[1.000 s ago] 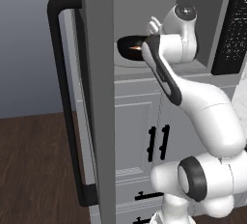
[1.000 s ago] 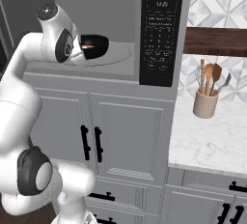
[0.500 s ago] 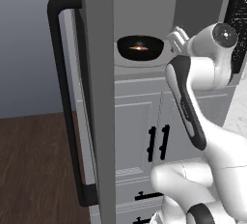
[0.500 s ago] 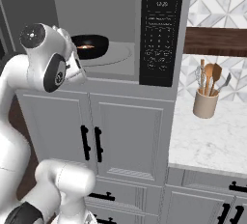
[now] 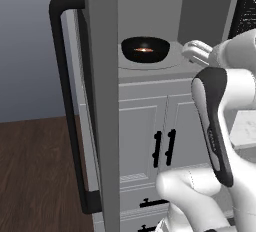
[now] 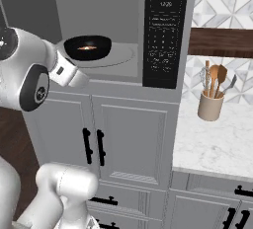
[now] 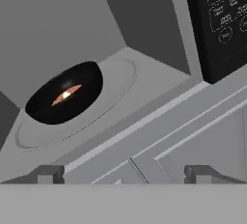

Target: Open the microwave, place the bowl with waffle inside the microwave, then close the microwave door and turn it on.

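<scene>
The microwave [image 6: 113, 30] stands open, its grey cavity bare to the front; the bowl with waffle [image 6: 87, 47] sits upright on the round turntable [image 6: 121, 55], toward the turntable's left side in the right base view, with the orange-brown piece at the bowl's centre; in the hand view the bowl [image 7: 64, 92] lies on the left part of the turntable, its rim overlapping the turntable's far-left edge, and whether it overhangs that edge is hard to make out.

The microwave door [image 5: 102, 101] is swung wide and seen nearly edge-on in the left base view, so its glass is hidden; the long black bar handle [image 5: 67, 101] runs down its near-left side; the door's lower end is cut off by the frame's bottom.

The gripper [image 7: 125, 174] is outside the cavity, in front of the microwave's lower front edge and apart from the bowl; its fingers [image 7: 48, 173] stand spread wide with nothing between them; just their tips show at the bottom of the hand view, and in the base views the white hand hides the fingers, so how they stand cannot be read there.

The black button panel [image 6: 165, 30] sits at the cavity's right; its white marks are too small to read, and in the hand view it is cut off at the top right; to the right, a utensil holder [image 6: 211, 104] rests on a marble counter [image 6: 212, 144]; grey cabinet doors [image 6: 128, 144] lie below the microwave.
</scene>
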